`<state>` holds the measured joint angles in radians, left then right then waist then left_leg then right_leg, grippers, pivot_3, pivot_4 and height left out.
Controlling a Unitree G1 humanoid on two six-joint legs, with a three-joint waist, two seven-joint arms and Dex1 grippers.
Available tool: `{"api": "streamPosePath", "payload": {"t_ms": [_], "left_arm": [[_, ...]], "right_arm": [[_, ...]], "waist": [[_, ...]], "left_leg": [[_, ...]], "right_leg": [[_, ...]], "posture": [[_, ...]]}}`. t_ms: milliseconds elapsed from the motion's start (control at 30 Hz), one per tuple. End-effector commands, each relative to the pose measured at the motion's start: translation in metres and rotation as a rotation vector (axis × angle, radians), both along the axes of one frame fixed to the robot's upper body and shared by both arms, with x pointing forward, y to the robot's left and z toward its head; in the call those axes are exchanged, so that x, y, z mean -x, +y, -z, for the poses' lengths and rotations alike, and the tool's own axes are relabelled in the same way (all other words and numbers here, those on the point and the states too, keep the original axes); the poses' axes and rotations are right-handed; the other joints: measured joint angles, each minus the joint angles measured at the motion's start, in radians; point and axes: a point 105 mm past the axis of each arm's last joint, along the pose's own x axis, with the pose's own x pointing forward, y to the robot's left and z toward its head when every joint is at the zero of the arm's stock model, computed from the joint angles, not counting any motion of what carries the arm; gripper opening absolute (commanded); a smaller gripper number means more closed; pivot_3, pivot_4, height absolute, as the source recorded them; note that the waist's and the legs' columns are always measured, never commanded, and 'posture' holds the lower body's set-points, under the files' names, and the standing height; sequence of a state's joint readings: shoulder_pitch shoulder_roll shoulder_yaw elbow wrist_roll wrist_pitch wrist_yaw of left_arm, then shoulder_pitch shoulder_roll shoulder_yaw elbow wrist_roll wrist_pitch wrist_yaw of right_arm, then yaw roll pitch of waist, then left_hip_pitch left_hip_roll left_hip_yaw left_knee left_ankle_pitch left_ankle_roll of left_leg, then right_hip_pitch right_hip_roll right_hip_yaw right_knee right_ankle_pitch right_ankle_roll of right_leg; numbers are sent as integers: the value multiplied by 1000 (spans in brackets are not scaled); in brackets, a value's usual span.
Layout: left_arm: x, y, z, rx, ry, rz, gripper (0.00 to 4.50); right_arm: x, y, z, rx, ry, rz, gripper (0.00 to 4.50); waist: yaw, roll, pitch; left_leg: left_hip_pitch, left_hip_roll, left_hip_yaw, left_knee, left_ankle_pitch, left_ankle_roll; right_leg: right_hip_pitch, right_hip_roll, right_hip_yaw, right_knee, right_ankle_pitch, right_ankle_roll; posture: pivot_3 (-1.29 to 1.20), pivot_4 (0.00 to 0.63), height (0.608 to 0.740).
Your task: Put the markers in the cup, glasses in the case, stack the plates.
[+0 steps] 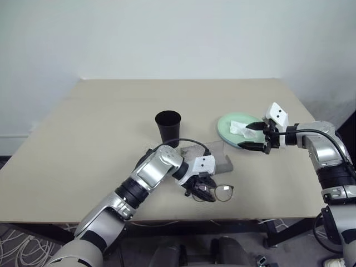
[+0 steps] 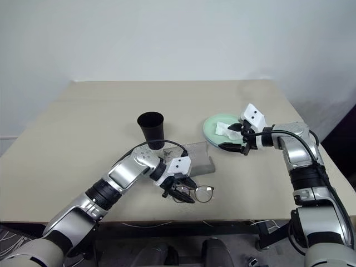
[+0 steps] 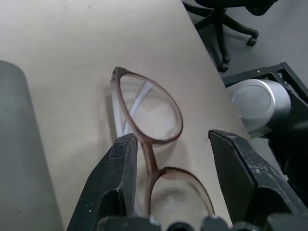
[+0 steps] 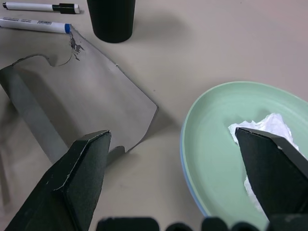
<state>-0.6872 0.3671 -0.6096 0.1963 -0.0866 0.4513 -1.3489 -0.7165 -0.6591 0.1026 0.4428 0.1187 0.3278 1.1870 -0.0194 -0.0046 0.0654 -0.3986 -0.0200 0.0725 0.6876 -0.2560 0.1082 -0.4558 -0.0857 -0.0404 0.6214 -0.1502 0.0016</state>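
the glasses (image 3: 153,126) lie near the front edge of the table (image 1: 83,139), just in front of the grey case (image 1: 214,157), their long axis running roughly along that edge, lenses tilted up off the wood. two markers (image 4: 41,16) lie side by side to the left of the case, beside the black cup (image 1: 168,127). the mint green plate (image 4: 226,139) sits on the light blue one, crumpled tissue (image 4: 267,132) on top. the table is pale beige, a white wall behind it. the left gripper (image 3: 171,159) is half open, its fingers (image 3: 118,178) straddling the frame at the bridge, not clamped. the right gripper (image 1: 253,137) hangs wide open over the plate's near rim, holding nothing.
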Motion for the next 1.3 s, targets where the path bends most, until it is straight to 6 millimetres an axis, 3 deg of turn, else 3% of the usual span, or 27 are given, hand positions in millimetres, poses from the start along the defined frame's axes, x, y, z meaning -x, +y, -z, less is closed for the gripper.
{"api": "streamPosePath", "payload": {"t_ms": [33,133,200,400,667,867,1100,1300], "left_arm": [[-2,0,-6,9,-14,8,1485],[-2,1,-6,8,-12,6,384],[-3,1,-7,9,-11,4,4],[-7,2,-16,37,-10,-7,4],[-19,1,-58,167,62,-55,4],[-62,16,-89,247,12,-213,4],[-96,26,-82,241,-64,-333,4],[-91,18,-61,225,-31,-320,4]], "right_arm": [[-2,-1,-17,-11,-59,0,4500],[-2,-1,-17,-11,-62,1,4500],[-3,0,-17,-10,-64,2,4500],[-5,1,-17,-9,-69,0,4500],[-7,3,-18,-8,-73,-5,4500],[-8,4,-19,-8,-78,-7,4500],[-8,5,-20,-8,-81,-11,4500],[-8,5,-21,-6,-80,-11,4500]], "waist": [[0,0,0],[0,0,0],[0,0,0],[0,0,0],[0,0,0],[0,0,0],[0,0,0],[1,0,0]], "left_leg": [[0,0,0,0,0,0],[0,0,0,0,0,0],[1,0,0,0,0,0],[1,0,0,1,0,-1],[-1,0,0,4,0,-1],[-2,0,-1,4,0,0],[-2,0,0,4,-1,2],[-10,0,-1,6,-1,3]], "right_leg": [[0,0,0,0,0,0],[0,0,0,0,0,0],[0,0,0,0,0,0],[1,0,0,0,0,0],[1,0,0,0,0,0],[0,0,-1,0,0,0],[0,0,0,0,0,1],[-7,0,-1,0,5,7]], "posture": [[0,0,738],[0,0,738],[0,0,738],[0,0,738],[0,0,738],[0,0,738],[0,0,738],[0,0,738]]}}
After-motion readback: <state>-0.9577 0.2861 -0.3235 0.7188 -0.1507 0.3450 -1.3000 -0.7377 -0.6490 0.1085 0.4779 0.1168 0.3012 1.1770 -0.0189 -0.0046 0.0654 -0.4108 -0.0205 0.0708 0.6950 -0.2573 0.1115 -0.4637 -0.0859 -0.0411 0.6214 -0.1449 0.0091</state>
